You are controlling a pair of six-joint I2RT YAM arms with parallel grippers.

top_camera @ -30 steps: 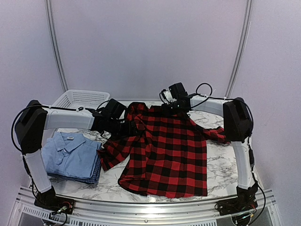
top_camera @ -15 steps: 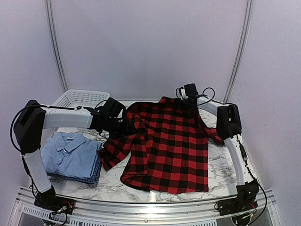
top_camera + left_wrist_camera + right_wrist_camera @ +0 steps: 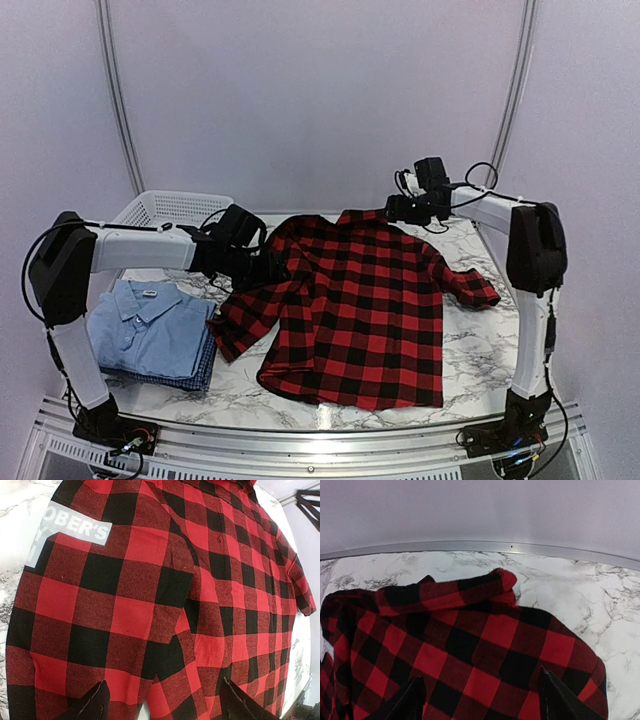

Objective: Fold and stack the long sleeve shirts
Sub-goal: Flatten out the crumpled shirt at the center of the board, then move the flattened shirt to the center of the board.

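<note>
The red-and-black plaid shirt (image 3: 360, 310) lies spread on the marble table, collar at the far edge. Its white lettering (image 3: 75, 527) shows in the left wrist view, and its collar (image 3: 445, 592) in the right wrist view. My left gripper (image 3: 266, 266) is open just above the shirt's left shoulder, its jaws wide apart over the cloth (image 3: 162, 707). My right gripper (image 3: 397, 212) is open above the right shoulder near the collar (image 3: 482, 697). The light blue collared shirt (image 3: 150, 325) lies folded at the front left on the blue checked one (image 3: 203, 370).
A white mesh basket (image 3: 165, 210) stands at the back left. The shirt's right sleeve (image 3: 470, 285) reaches toward the table's right edge. The curved metal rim (image 3: 480, 546) and wall are close behind the collar.
My right gripper has moved right along the far edge. The shirt's top edge has spread to the right and its right sleeve lies further out. The left arm has barely moved.
</note>
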